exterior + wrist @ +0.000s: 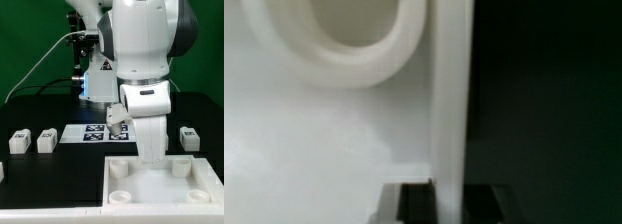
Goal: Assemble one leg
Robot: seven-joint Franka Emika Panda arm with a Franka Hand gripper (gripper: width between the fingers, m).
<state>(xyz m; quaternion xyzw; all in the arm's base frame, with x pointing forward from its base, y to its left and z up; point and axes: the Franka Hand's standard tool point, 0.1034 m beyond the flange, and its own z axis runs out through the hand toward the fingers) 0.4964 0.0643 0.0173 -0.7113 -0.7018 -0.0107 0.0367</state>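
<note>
Over one wall of the tray (160, 190), hangs low with jaws narrow astride that wall, one finger (413, 205) on the socket (349, 45) side, the other on the table (553, 110) side, probably to steady or shift the tray before fitting; cannot tell whether actually pinching. Holds no leg (46, 140): lies on the table well apart, toward the exterior view's left, beside a second leg (18, 141), a third leg (188, 136) toward its right. Seems flat, tag facing the exterior camera; long axis not readable at this size.
</note>
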